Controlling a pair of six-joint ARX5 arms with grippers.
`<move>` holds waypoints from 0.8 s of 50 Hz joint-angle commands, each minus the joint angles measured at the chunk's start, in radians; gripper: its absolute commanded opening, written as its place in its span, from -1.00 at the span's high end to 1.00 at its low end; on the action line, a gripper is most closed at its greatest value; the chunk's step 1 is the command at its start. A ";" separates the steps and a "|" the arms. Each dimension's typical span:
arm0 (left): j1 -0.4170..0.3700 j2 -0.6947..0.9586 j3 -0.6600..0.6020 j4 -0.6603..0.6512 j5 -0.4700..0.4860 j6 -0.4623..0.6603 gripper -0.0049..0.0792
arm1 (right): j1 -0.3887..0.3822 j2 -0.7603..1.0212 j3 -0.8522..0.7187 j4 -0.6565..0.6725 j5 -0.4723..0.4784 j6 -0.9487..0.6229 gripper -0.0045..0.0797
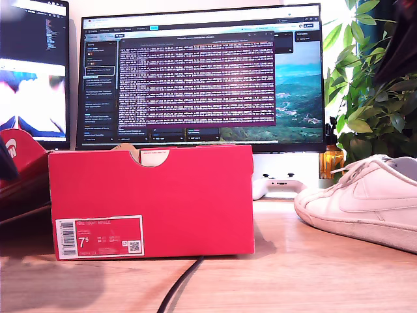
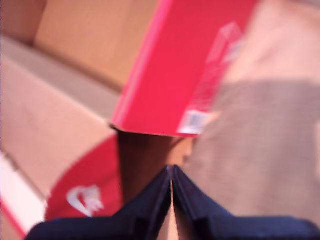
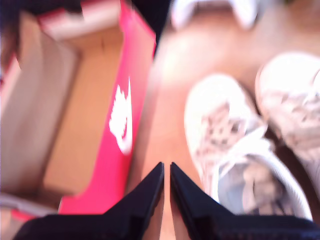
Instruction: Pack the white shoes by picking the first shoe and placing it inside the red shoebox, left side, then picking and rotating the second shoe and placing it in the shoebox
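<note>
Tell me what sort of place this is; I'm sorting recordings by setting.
Probably a home or office desk: a wide monitor showing terminal text, a white game controller below it, a potted plant, and a wooden desktop holding the red shoebox.

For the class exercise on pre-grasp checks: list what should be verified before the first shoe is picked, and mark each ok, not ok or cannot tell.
1. Red shoebox open, inside empty: ok.
2. Both white shoes on the table outside the box: ok.
3. My second tool empty, jaws nearly closed, needs opening: not ok.
4. My first tool empty, jaws together: ok.
5. Black cable clear of the arms' path: cannot tell.
</note>
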State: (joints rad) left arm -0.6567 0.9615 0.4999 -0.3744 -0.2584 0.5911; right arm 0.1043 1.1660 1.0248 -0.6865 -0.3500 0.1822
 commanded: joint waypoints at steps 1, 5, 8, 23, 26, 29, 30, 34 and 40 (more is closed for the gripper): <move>-0.001 0.037 -0.003 0.034 -0.028 0.003 0.93 | 0.010 0.028 0.037 -0.054 0.019 -0.037 0.91; 0.000 0.083 -0.003 0.073 -0.045 0.004 0.93 | 0.016 0.061 0.080 -0.129 0.061 -0.069 0.84; 0.000 0.114 -0.003 0.107 -0.045 0.004 0.93 | 0.015 0.081 0.105 -0.182 0.101 -0.089 0.76; 0.000 0.174 -0.003 0.205 -0.035 0.003 0.93 | 0.042 0.161 0.121 -0.266 0.151 -0.159 0.30; 0.000 0.174 -0.003 0.230 -0.036 0.004 0.93 | 0.057 0.188 0.121 -0.274 0.150 -0.163 0.30; 0.000 0.174 -0.003 0.250 -0.035 0.004 0.93 | 0.075 0.215 0.121 -0.294 0.151 -0.183 0.29; 0.000 0.174 -0.003 0.253 -0.035 0.004 0.93 | 0.080 0.224 0.121 -0.300 0.151 -0.185 0.29; 0.000 0.174 -0.003 0.262 -0.034 0.003 0.93 | 0.097 0.264 0.121 -0.314 0.167 -0.191 0.28; 0.000 0.174 -0.003 0.271 -0.030 0.003 0.93 | 0.120 0.319 0.121 -0.320 0.240 -0.194 0.20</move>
State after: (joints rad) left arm -0.6563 1.1297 0.4999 -0.1322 -0.2916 0.5911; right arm 0.2142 1.4658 1.1397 -1.0019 -0.1360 -0.0021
